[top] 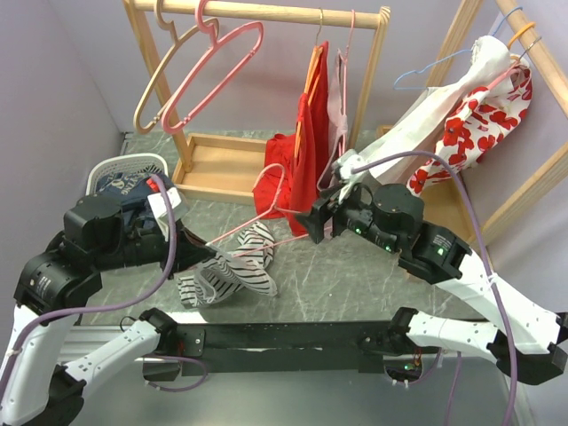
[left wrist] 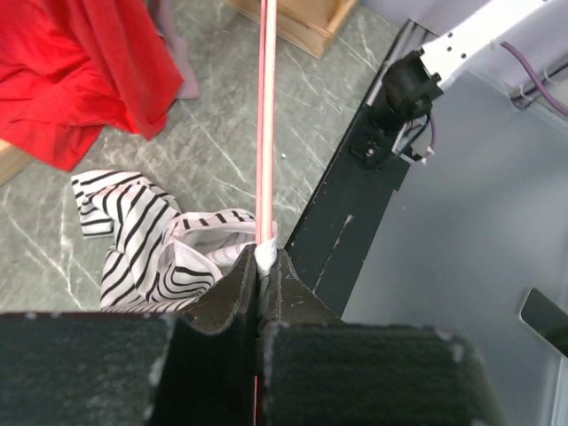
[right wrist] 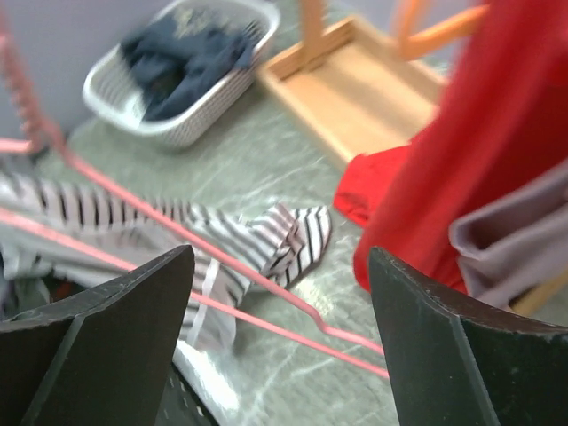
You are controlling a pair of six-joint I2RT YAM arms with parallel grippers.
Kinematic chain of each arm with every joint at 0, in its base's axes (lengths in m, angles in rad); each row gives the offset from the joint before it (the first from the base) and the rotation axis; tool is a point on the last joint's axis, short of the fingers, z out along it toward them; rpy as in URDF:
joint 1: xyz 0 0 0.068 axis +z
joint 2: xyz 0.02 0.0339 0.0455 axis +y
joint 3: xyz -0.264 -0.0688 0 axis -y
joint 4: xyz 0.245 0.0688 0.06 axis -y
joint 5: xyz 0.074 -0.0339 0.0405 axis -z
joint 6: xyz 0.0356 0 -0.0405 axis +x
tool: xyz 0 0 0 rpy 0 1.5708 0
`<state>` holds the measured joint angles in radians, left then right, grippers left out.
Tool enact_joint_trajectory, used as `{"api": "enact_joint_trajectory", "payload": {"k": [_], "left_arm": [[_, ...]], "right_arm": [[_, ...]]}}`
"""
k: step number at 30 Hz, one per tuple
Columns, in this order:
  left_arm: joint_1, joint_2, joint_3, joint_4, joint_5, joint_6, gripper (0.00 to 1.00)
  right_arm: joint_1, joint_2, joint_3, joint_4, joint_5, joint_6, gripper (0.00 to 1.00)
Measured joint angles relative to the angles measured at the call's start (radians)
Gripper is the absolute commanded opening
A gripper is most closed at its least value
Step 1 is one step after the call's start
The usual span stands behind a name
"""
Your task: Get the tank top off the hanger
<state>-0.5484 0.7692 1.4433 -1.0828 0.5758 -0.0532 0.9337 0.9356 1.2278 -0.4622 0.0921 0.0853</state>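
Tool-wise: right gripper (right wrist: 280,256) hangs wide open w/ the end of the pink wire hanger between its fingers, mid-frame in the top view, above and apart from the black-and-white striped tank top (top: 235,266). Left gripper (left wrist: 257,262) is clenched on the thin pink wire hanger (left wrist: 264,133).

Risks, as a judgement:
- A bit of white cloth looks pinched in the left jaws along w/ the wire. If the right arm pulls the top while that bit is trapped, the fabric could stretch or snag, or drag the hanger out of the grip.
- Pink wires cross over the striped cloth in the right wrist view. A careless close could catch wire + cloth together, and then the top won't slide free.
- Can't tell if a strap is looped round the hanger or just lying under it, so pull direction is a guess.
- The loose red garment (top: 297,169), draped from the wooden rack (top: 222,164), sits just behind the open fingers. A wide approach could grab it instead.

Tool detail: right fingers about as far apart as they go, gripping nothing. Left jaws tight, only the wire + scrap of cloth between them.

Top itself: crumpled on the grey tabletop, lower centre-left of the top view, just beside the left gripper tip and bunched at the hanger's lower end.
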Motion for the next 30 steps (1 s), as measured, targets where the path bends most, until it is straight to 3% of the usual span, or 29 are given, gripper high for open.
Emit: {"api": "enact_joint_trajectory", "payload": {"k": [5, 9, 15, 16, 17, 20, 22, 26, 30], "left_arm": [[0.0, 0.018, -0.008, 0.003, 0.039, 0.017, 0.01], [0.0, 0.036, -0.029, 0.009, 0.072, 0.04, 0.01], [0.0, 0.044, -0.064, 0.048, 0.133, 0.053, 0.01], [0.0, 0.043, -0.065, 0.053, 0.141, 0.055, 0.01], [0.0, 0.039, -0.067, 0.06, 0.151, 0.058, 0.01], [0.0, 0.023, -0.07, 0.078, 0.168, 0.06, 0.01], [0.0, 0.01, -0.074, 0.084, 0.168, 0.057, 0.01], [0.0, 0.007, -0.082, 0.085, 0.142, 0.045, 0.01], [-0.013, 0.01, -0.091, 0.098, 0.068, 0.014, 0.01]], "right_arm": [[0.0, 0.009, 0.014, -0.045, -0.157, -0.076, 0.86], [0.0, 0.008, 0.035, -0.053, -0.274, -0.106, 0.77], [0.0, 0.039, 0.05, -0.056, -0.381, -0.126, 0.73], [0.0, 0.046, 0.05, -0.056, -0.392, -0.129, 0.64], [0.0, 0.053, 0.049, -0.055, -0.401, -0.132, 0.43], [0.0, 0.066, 0.049, -0.054, -0.425, -0.143, 0.19], [0.0, 0.07, 0.048, -0.051, -0.441, -0.151, 0.19], [0.004, 0.065, 0.046, -0.055, -0.453, -0.169, 0.0], [0.004, 0.056, 0.042, -0.054, -0.437, -0.169, 0.0]]}}
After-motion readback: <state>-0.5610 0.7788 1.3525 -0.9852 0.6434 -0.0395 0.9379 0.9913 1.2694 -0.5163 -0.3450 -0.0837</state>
